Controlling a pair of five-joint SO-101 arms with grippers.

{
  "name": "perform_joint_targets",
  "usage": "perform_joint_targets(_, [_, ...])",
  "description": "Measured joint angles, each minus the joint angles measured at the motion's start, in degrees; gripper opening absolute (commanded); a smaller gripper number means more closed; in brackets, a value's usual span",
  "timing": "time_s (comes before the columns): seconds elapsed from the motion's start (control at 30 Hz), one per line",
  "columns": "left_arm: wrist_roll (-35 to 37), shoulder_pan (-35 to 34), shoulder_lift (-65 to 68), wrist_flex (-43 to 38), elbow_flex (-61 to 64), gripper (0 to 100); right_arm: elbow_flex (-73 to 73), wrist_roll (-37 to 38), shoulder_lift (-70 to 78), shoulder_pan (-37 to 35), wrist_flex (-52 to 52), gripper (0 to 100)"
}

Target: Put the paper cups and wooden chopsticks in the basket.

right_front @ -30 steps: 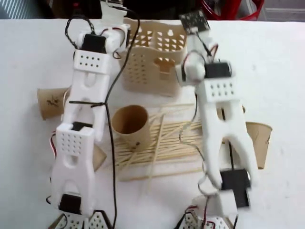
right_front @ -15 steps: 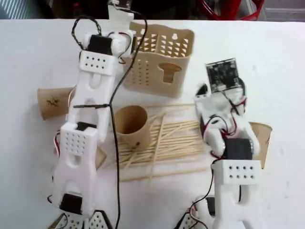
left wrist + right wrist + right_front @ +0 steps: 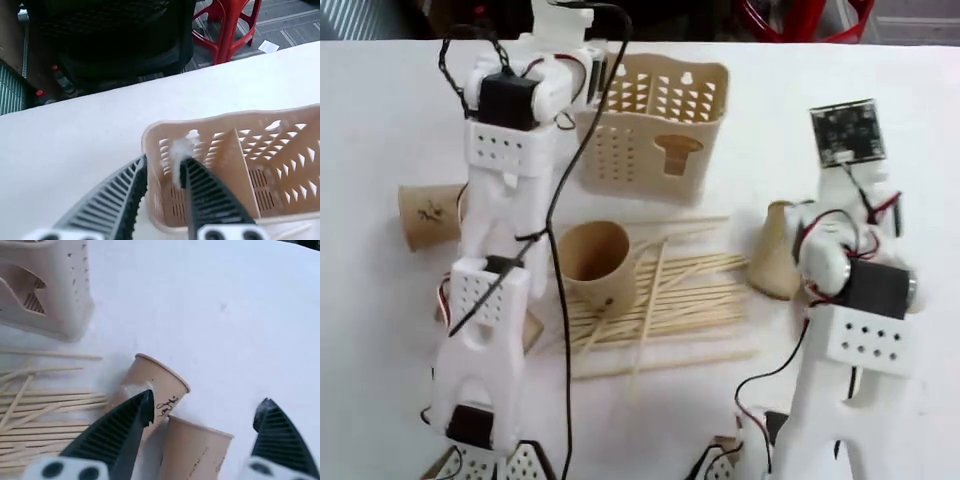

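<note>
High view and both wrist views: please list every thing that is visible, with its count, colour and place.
basket: one, beige, perforated, far side of the table.
paper cups: at least four, brown; one among the chopsticks, one lying beside the left arm, two lying under the right gripper.
wooden chopsticks: many, pale, loose pile in front of the basket.
table: one, white.
stool: one, red, on the floor beyond the table.
chair: one, black, beside the stool.
left gripper: black fingers, partly open at the basket's rim.
right gripper: black fingers, open above two cups.
</note>
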Motion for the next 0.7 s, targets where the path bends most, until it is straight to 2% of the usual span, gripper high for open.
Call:
perform_joint_targets(0.2, [-0.1, -1.3, -6.5, 6.2, -0.6, 12, -4.6, 10.3, 5.5, 9.2, 2.3, 31.6])
perform_joint_targets(0.4, [-8.1, -2.0, -13.9, 9.8, 0.7, 12, -11.0, 26.2, 19.3, 11.7, 5.8, 31.6])
perform_joint_targets(0.6, [-9.8, -7.2, -21.6, 9.8, 14.7, 13, -18.1, 37.3, 32.2, 14.0, 9.2, 31.6])
perform_joint_targets(0.7, [-13.1, -9.4, -26.5, 9.8, 23.0, 13, -19.3, 42.1, 36.5, 14.7, 9.6, 31.7])
